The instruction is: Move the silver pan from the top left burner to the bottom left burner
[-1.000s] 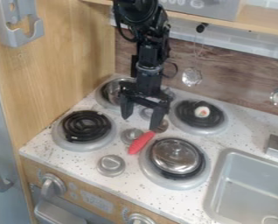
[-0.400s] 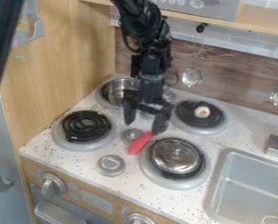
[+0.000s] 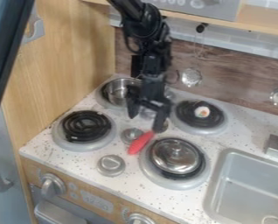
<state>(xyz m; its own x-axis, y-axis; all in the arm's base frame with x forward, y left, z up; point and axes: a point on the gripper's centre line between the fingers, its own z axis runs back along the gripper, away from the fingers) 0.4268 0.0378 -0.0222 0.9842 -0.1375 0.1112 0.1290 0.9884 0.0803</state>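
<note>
BL burner [image 3: 86,127], at 7 o'clock from pan [image 3: 114,92], is meant as dest. Pan is borne upright by TL burner [image 3: 104,103], no grip having been made. At 5 o'clock from pan, gripper [image 3: 147,123] is held w/ fingers spread, prob. so pan's side can be straddled.

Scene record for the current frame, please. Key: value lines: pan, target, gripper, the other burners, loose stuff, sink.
pan: round silver metal pan, on top left burner
target: bottom left burner, black coil in a silver ring
task_state: pan not yet moved to target
gripper: black two-finger gripper, open, right of the pan in view, fingers pointing down
top_right_burner: small white piece with orange centre
bottom_right_burner: round shiny silver lid
loose: red-handled utensil, left of the lid
sink: grey basin, lower right
</note>
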